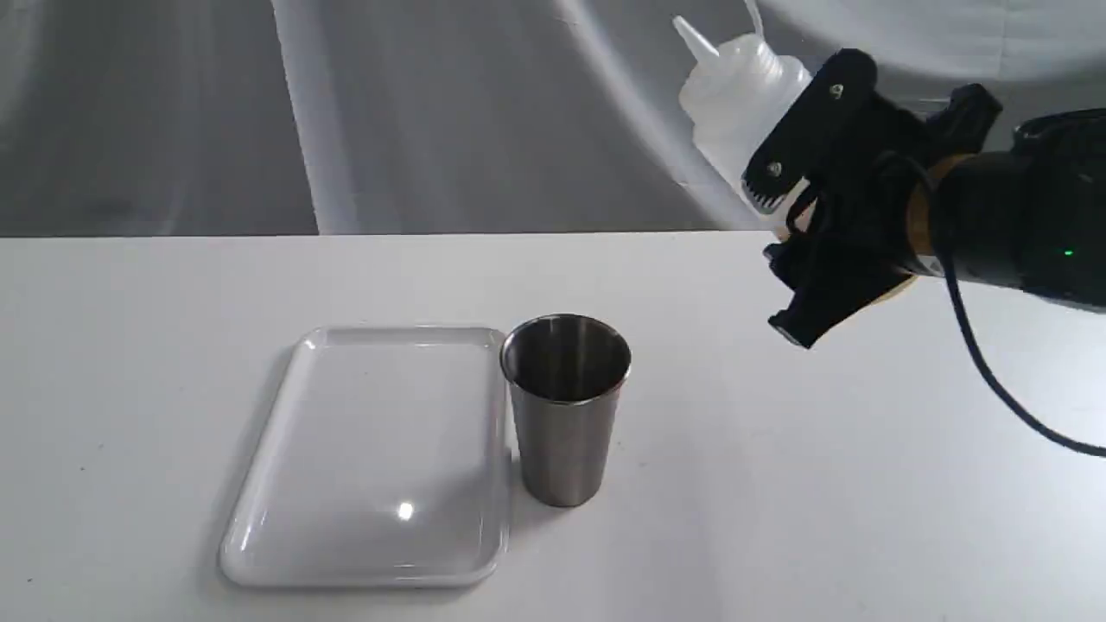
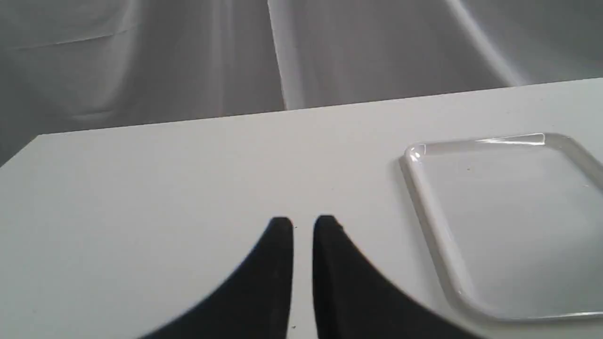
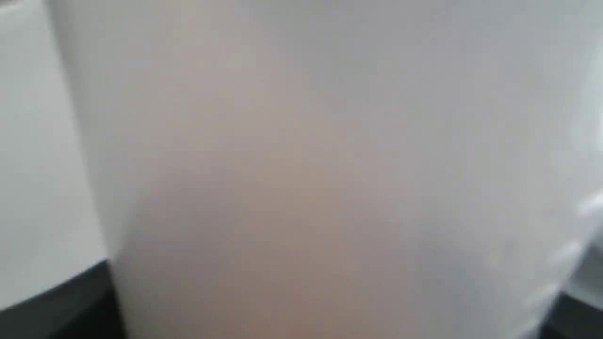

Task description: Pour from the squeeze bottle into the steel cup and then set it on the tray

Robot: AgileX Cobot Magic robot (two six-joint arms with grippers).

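As pouring's first, my R gripper [image 1: 778, 259] is clamped on translucent whitish plastic squeeze bottle [image 1: 734, 104], up & right of tapered brushed-steel cup [image 1: 566, 406]. Nozzle [image 1: 694, 39] leans cupward.

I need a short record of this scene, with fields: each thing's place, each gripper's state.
tray: on table, nothing on it
steel cup: upright on table, beside tray's right edge
squeeze bottle: in the air, tilted, nozzle up, right of steel cup
right gripper: closed on squeeze bottle
left gripper: nearly shut, empty, above table
pouring: not begun
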